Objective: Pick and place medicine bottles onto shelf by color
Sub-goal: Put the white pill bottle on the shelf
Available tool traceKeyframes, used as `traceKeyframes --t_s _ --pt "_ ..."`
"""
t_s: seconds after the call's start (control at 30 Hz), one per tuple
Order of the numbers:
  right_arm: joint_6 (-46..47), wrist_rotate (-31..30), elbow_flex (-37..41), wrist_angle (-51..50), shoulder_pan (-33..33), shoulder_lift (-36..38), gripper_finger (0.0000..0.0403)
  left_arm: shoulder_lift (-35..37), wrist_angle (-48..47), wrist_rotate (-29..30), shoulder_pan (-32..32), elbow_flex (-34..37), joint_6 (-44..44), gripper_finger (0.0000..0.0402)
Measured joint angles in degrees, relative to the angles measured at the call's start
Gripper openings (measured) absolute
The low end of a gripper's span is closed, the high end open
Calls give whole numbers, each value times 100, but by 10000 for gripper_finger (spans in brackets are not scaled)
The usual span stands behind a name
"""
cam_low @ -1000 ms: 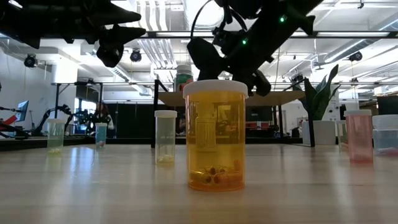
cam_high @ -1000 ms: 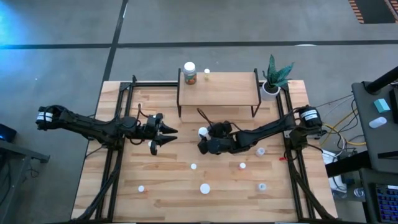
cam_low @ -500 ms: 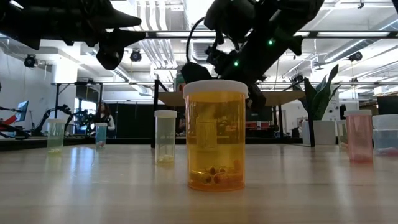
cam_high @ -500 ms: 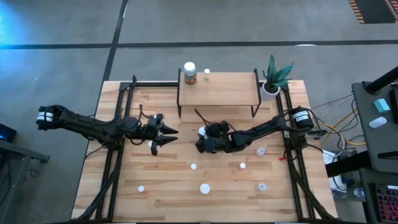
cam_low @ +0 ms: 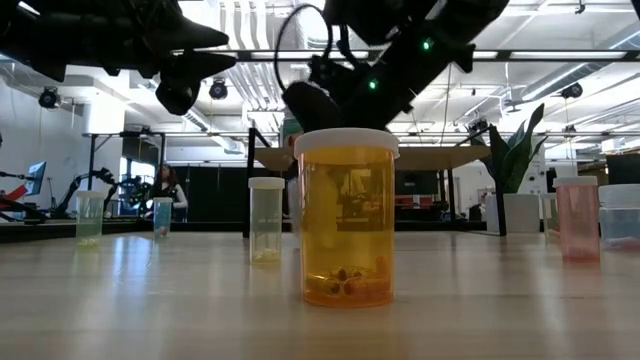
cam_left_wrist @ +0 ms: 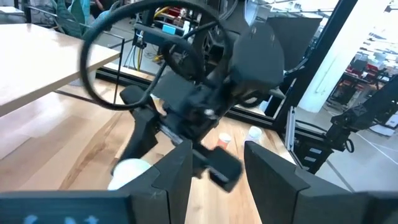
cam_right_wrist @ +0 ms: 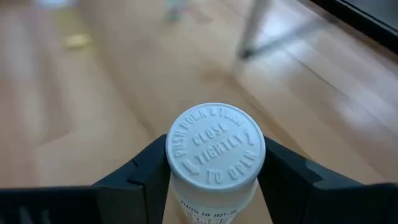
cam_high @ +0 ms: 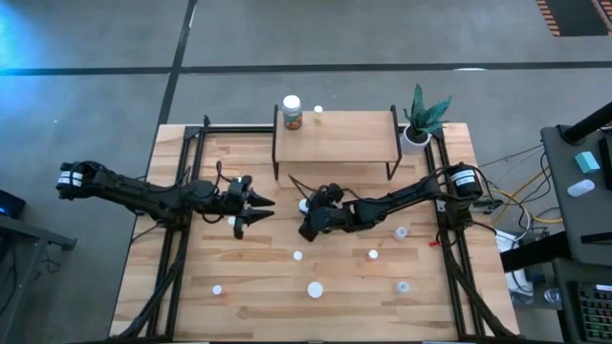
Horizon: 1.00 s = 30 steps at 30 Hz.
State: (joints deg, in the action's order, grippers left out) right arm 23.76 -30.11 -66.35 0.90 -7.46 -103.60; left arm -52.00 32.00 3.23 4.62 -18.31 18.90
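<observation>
My right gripper (cam_right_wrist: 214,186), fingers (cam_right_wrist: 146,171) clamped just under the white ribbed cap of a light, rigid, slick plastic bottle (cam_right_wrist: 214,152) at the surface's centre, holds it where grip is surest, while my left gripper's (cam_high: 251,208) fingers at nine o'clock stand apart, empty.

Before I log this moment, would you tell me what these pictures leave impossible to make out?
- Right wrist view: the body colour of the white-capped bottle between the right gripper fingers is cut off by the picture's edge.
- High view: that bottle is partly hidden under the arm.
- Low view: the light-wood shelf is partly hidden by the orange pill bottle and the arm.
- High view: colours of the small bottles on the table are too small to tell.
</observation>
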Motion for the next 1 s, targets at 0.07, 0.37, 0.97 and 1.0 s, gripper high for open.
traceKeyframes --t_s 0.07,0.37,0.97,1.0 --pt "-801 581 -4 198 12 20 188 -10 -2 -1 1 0 0 129" --pt "-3471 3266 -7 55 480 89 198 -16 1 -1 0 0 -17 129" --pt "-2793 2687 -897 -2062 772 117 293 -104 7 4 2 -4 -31 129" --pt "-2713 2670 -1054 -2314 761 117 297 -115 7 4 0 -4 -31 129"
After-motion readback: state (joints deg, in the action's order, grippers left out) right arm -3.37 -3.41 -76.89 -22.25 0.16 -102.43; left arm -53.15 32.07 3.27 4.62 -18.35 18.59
